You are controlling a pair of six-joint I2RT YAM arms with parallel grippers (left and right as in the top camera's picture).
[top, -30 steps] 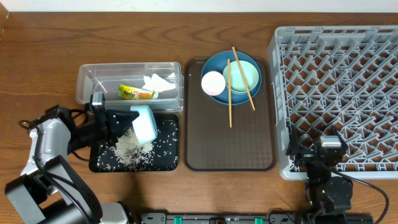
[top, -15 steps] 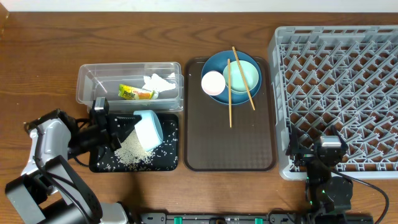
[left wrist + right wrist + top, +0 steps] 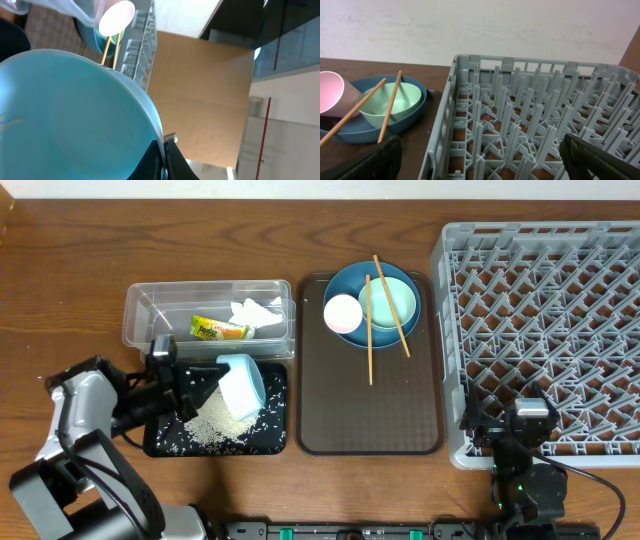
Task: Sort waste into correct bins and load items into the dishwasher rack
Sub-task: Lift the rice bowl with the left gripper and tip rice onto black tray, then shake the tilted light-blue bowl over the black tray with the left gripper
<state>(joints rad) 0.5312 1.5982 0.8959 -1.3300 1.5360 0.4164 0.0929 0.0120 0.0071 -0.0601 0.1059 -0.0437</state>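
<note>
My left gripper (image 3: 203, 381) is shut on the rim of the small light-blue bowl (image 3: 240, 385) and holds it tipped on its side over the black tray (image 3: 272, 438). A pile of white rice (image 3: 214, 421) lies on that tray under the bowl. In the left wrist view the bowl (image 3: 65, 115) fills the lower left of the frame, its rim pinched in my gripper (image 3: 165, 152). The green-yellow wrapper (image 3: 218, 330) and white napkin (image 3: 255, 312) lie in the clear tub (image 3: 145, 320). The dark-blue bowl (image 3: 345, 280) holds the mint bowl (image 3: 392, 300), pink cup (image 3: 343, 313) and chopsticks (image 3: 369, 330). My right gripper (image 3: 480, 160) is open over the grey rack (image 3: 550, 310).
The brown serving tray (image 3: 370, 420) lies between the black tray and the rack, with the dark-blue bowl at its far end. The rack's near-left corner (image 3: 452, 100) is right under my right gripper (image 3: 520, 425). Loose rice grains are scattered over the black tray.
The left gripper has shifted the light-blue bowl slightly right and turned it further over the black tray. The rice pile lies below it. The right arm has not moved.
</note>
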